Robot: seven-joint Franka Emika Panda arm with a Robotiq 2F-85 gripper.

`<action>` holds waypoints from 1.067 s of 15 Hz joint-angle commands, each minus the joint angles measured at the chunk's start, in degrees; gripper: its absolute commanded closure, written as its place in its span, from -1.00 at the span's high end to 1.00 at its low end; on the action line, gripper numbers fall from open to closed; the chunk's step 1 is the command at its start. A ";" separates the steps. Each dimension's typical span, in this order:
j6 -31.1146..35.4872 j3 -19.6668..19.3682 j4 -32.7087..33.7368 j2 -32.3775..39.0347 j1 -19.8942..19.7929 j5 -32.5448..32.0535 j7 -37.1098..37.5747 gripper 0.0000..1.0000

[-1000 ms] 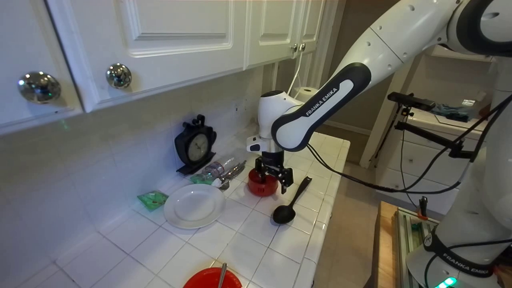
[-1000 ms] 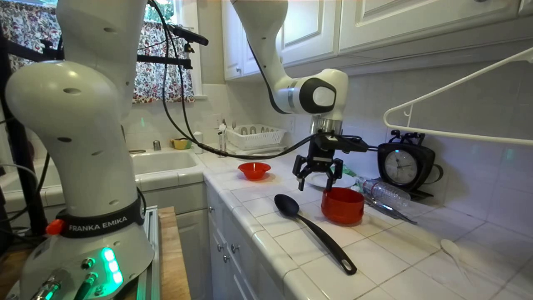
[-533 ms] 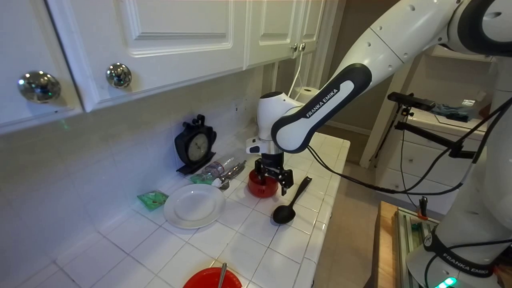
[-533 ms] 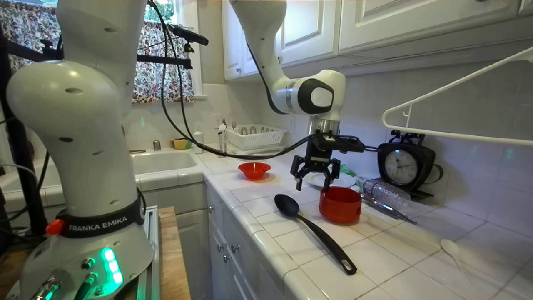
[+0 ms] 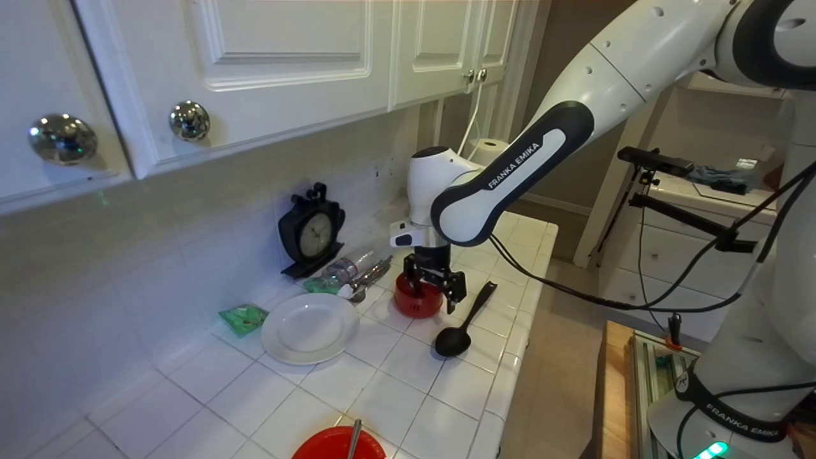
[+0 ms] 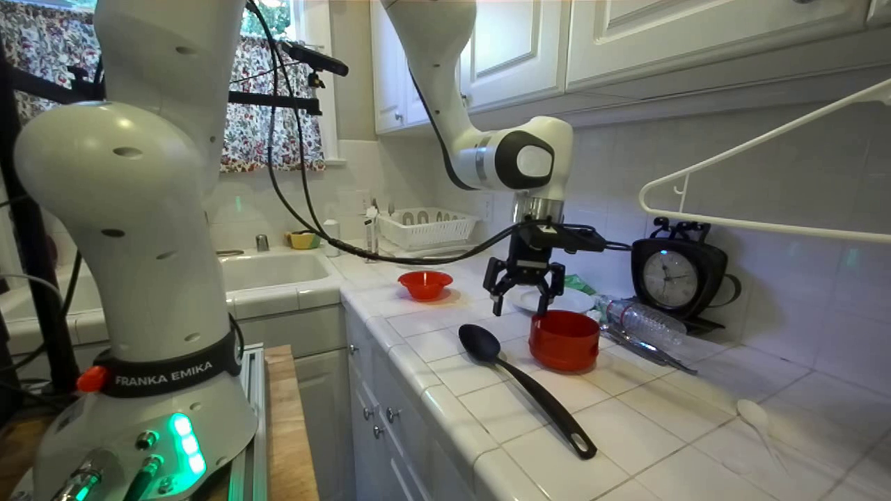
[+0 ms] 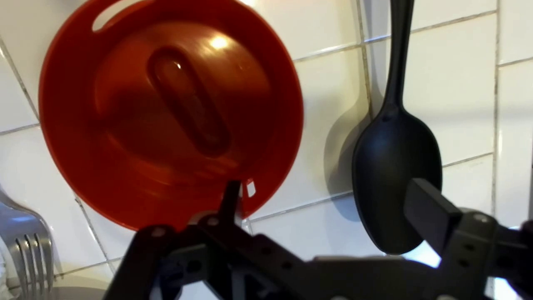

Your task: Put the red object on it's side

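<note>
The red object is a small, short, round red cup [image 5: 417, 307] that stands upright on the white tiled counter. It also shows in an exterior view [image 6: 564, 346] and from above in the wrist view [image 7: 166, 121]. My gripper [image 5: 435, 301] is open and points down, with nothing between its fingers. In the wrist view, one finger of the gripper [image 7: 325, 187] is over the inside of the cup near the rim, and the other is over the black spoon's bowl. In an exterior view, one fingertip of the gripper [image 6: 520, 309] meets the cup's near-left rim.
A black spoon [image 6: 536, 396] lies beside the cup. A white plate [image 5: 310, 328], a wider red dish [image 6: 424, 285], a plastic bottle [image 6: 647, 322], cutlery [image 5: 373, 275] and a black clock [image 5: 312, 233] are on the counter. A white hanger [image 6: 752, 149] hangs in front.
My gripper has moved a little along the counter toward the plate and the wider red dish. The cup has shifted slightly the same way, still upright.
</note>
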 commanded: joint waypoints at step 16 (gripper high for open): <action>0.88 0.08 -0.23 -0.31 0.78 1.27 -2.10 1.00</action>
